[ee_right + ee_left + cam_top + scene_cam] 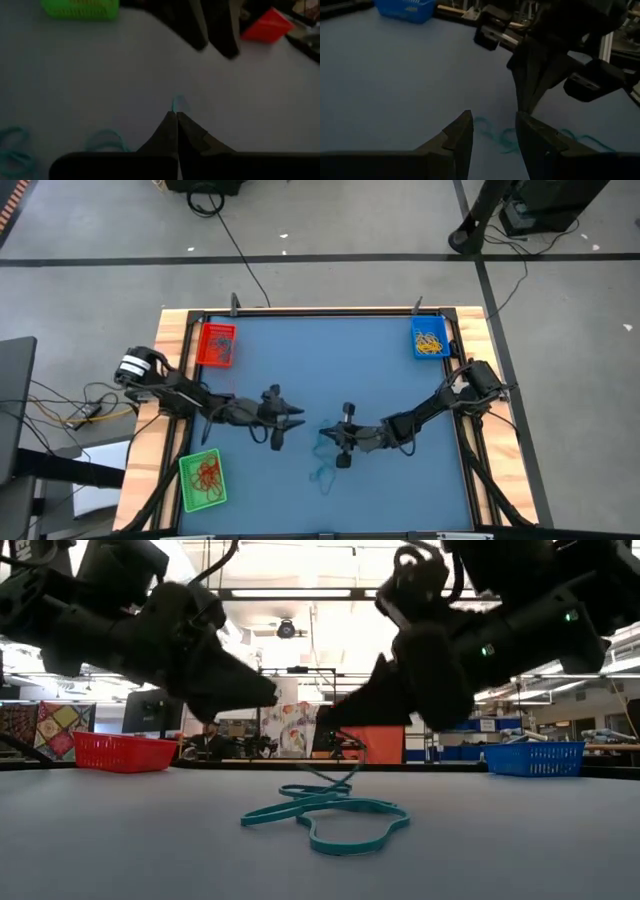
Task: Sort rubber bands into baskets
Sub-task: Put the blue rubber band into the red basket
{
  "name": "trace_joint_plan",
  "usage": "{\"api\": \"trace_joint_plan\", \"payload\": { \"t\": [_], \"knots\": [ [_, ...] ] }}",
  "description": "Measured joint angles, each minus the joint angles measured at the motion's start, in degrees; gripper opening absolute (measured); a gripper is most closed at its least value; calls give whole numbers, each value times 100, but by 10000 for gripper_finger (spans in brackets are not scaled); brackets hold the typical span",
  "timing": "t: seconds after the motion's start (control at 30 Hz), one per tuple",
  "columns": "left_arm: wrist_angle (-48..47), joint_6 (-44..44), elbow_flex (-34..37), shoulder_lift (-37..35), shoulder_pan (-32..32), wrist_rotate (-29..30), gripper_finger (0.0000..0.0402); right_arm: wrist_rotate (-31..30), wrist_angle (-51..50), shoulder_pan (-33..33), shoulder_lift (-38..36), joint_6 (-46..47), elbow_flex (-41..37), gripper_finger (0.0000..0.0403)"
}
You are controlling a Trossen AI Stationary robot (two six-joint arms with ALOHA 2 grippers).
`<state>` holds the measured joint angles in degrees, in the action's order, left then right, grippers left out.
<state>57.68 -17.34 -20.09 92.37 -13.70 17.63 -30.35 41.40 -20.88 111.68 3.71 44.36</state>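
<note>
Several teal rubber bands [325, 812] lie in a loose tangle on the blue table, near its middle [320, 472]. My right gripper [328, 722] is just above them, shut on one teal band [178, 104]. My left gripper [492, 131] is open and empty, level with the right gripper and just to its left [298, 420], fingertips facing it. The red basket [217, 345] stands far left and holds bands. The blue basket [431, 338] stands far right with yellow bands. The green basket [203, 480] stands near left with red bands. My right gripper pinches a small bit of a teal band [178, 104] at the very ends of its two shut fingers. The fingers slant down from the table's right side. The band's thin strands [338, 772] run down from the fingertips to the tangle, which lies on the table.
More teal bands lie on the table beside the right gripper [15, 152]. The two grippers' tips are close together over the table's middle. Black cables run along the wooden table frame [160, 395] on the left side.
</note>
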Motion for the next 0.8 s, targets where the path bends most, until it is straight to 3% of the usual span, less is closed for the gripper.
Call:
{"api": "trace_joint_plan", "payload": {
  "t": [0.3,0.53,0.8],
  "knots": [
    [5,706,-585,273,-212,-212,152,-62,780,-327,-7,-105,11,2],
    [-18,1430,-1112,839,-196,-624,152,-1135,1028,-810,-15,-90,44,2],
    [-141,2098,-1783,1347,-113,-1754,152,-2303,1043,-1102,-15,-195,186,2]
  ]
}}
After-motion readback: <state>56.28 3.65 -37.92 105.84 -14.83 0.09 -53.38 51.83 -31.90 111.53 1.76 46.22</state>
